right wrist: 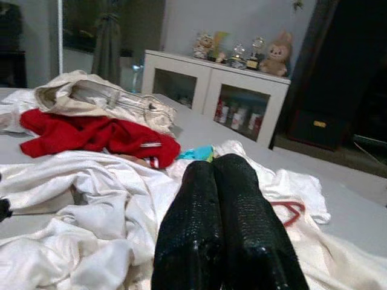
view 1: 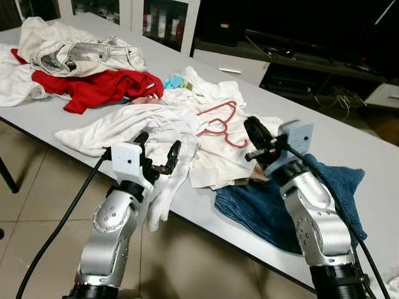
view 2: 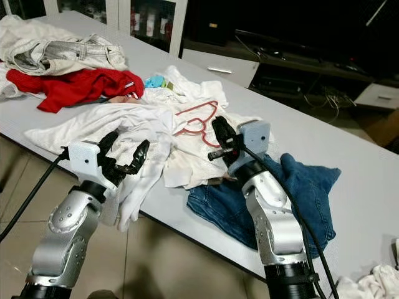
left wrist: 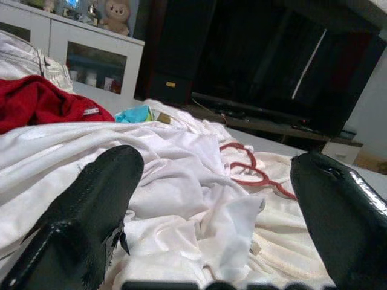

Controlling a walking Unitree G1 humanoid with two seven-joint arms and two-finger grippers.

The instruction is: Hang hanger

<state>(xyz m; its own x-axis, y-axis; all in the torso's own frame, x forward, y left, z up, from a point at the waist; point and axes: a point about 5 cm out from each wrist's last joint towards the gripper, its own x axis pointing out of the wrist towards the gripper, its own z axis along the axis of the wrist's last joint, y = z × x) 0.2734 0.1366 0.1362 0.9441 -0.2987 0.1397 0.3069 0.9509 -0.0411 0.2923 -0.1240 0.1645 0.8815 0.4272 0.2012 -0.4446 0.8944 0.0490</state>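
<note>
On crumpled white cloth (view 1: 206, 149) lies the thin red hanger (view 1: 219, 124) — left gripper (view 1: 158, 154) fingers spread, right gripper (view 1: 255, 138) fingers pressed together.

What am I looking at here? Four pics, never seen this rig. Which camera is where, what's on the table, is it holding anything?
It is a humanoid robot with two silver arms. The two wide pictures come from its head, looking down; the other two come from a camera on each wrist, looking along that arm's black fingers.

On the grey table lie a red hanger on a white shirt, a red garment, light trousers and blue jeans.

The left gripper hovers over the white clothes, jaws open. The right gripper sits just short of the hanger, jaws shut. Neither holds anything.
</note>
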